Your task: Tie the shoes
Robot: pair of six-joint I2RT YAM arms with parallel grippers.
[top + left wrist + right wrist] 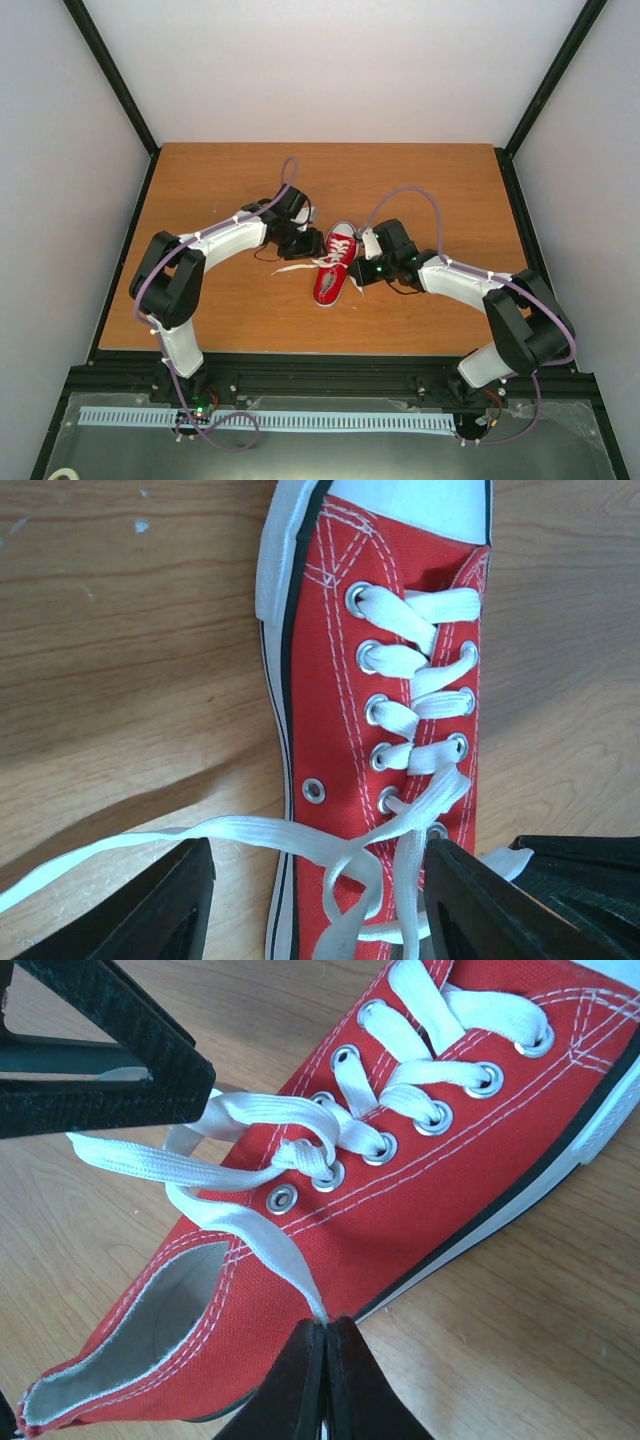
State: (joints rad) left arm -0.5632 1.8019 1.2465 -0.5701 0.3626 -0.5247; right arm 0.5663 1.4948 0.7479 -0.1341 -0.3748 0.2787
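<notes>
A small red canvas sneaker [334, 266] with white sole and toe cap lies mid-table, toe pointing away. It shows in the left wrist view [330, 690] and the right wrist view [420, 1200]. Its white laces [400, 720] are crossed once above the top eyelets. My left gripper [318, 900] is open, its fingers [150, 905] straddling the crossed laces near the shoe's opening. My right gripper [325, 1345] is shut on one lace end [255, 1235] at the shoe's right side. The other lace end [90, 855] trails left over the table.
The wooden table [230, 180] has black frame rails at its sides and near edge. Both arms curve in from the near corners and meet at the shoe. The left gripper's finger [110, 1055] shows in the right wrist view, close above the laces.
</notes>
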